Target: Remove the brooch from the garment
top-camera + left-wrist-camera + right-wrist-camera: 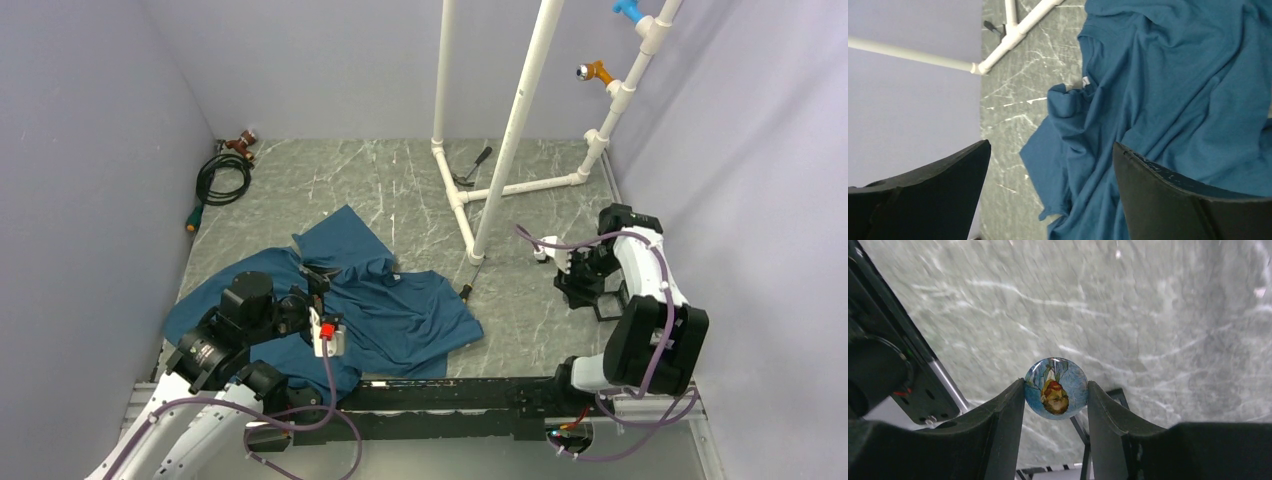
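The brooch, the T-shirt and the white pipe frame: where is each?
brooch (1056, 388): right wrist view, centre of its painted face.
T-shirt (410, 310): top view, middle of the cloth.
white pipe frame (515, 120): top view, the leaning upright pipe.

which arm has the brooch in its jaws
The right gripper: the brooch is pinched between its jaws; the left gripper is open, empty, over the garment.

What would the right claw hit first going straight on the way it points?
Likely the marbled tabletop; a black frame also shows past the brooch in the right claw, though depth is unclear.
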